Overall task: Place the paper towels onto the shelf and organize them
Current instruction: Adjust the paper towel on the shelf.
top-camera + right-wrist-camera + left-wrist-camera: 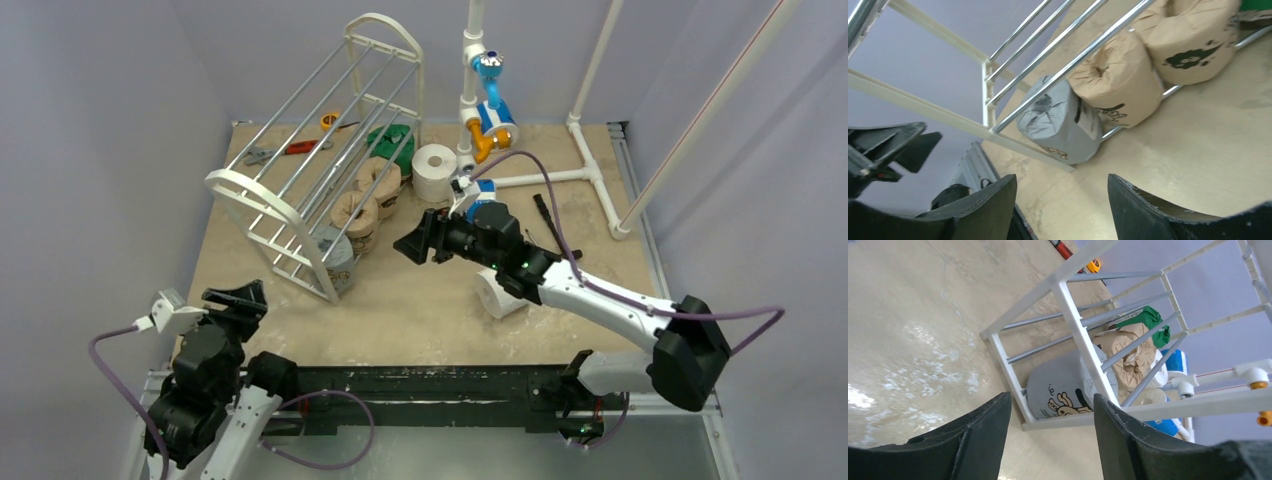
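R hand (412, 240) spread, 4 rolls (352, 215) in shelf (262, 196)

We see the shelf (232, 178), white arched end frames joined by silver rods, running diagonally from near left to far centre. Four wrapped rolls lie in a row along its low right side: the grey roll (338, 262) nearest, a tan printed roll (357, 215), a second tan roll (378, 182), then the green roll (392, 140). A plain white roll (434, 172) stands upright just right of them. Another white roll (497, 293) lies on its side nearer us, partly hidden.
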